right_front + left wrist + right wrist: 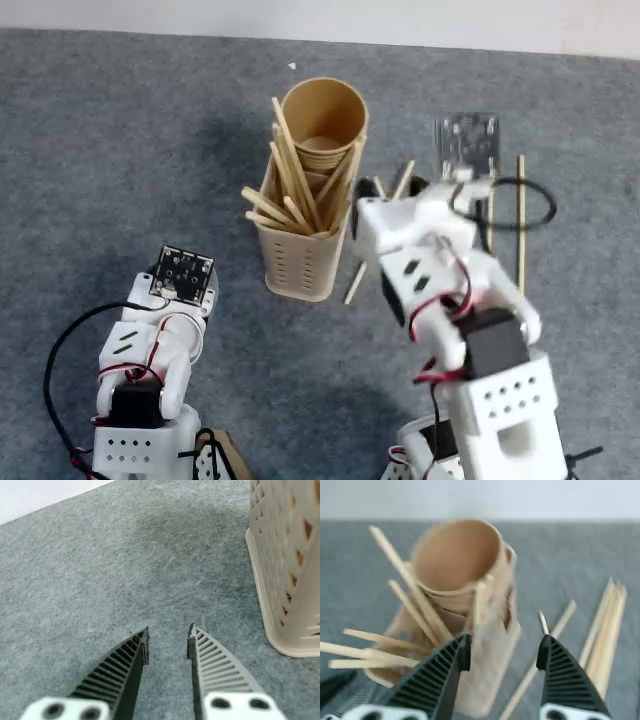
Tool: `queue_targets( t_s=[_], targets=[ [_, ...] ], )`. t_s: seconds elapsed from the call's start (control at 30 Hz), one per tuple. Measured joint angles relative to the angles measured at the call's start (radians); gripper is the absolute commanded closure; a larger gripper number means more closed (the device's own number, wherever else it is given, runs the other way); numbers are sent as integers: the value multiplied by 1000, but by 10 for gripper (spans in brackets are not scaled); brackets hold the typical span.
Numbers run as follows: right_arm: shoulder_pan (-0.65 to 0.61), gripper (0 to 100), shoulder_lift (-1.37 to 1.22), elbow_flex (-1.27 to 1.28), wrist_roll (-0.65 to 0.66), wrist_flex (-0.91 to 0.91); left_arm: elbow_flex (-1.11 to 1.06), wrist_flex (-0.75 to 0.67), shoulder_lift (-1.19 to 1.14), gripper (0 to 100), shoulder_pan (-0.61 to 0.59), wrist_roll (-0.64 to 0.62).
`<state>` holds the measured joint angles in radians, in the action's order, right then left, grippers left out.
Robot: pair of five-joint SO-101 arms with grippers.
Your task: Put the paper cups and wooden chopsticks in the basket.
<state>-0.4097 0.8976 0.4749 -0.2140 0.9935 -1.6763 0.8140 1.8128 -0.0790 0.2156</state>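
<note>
Currently, the right arm is covering part of the loose wooden chopsticks lying on the grey mat beside the basket, so their full count is not readable. Five are showing at least in part, one of them lying just beside the basket's base. The paper cups are sitting nested inside the basket. The number in the stack is not discernible, since the top cup is concealing those beneath it. Roughly seven stowed chopsticks are standing tilted in the basket, jutting over its rim. The right gripper is hanging just beside the basket with its jaws partly open, gripping nothing. The left gripper is hovering over bare mat near the basket, whose wall is being cut off at the frame edge. Its jaws are parted narrowly and are also gripping nothing.
</note>
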Motion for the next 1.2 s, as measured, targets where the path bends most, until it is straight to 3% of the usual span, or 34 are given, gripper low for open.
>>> queue_targets(
  t_s=[0.23,0.53,1.2],
  targets=[
    [38,779,-43,-37,-71,198,0,0,0,840,0,0],
    [38,778,-46,-37,-157,213,0,0,0,840,0,0],
    [38,778,-46,-37,-160,299,0,0,0,840,0,0]
  ],
)
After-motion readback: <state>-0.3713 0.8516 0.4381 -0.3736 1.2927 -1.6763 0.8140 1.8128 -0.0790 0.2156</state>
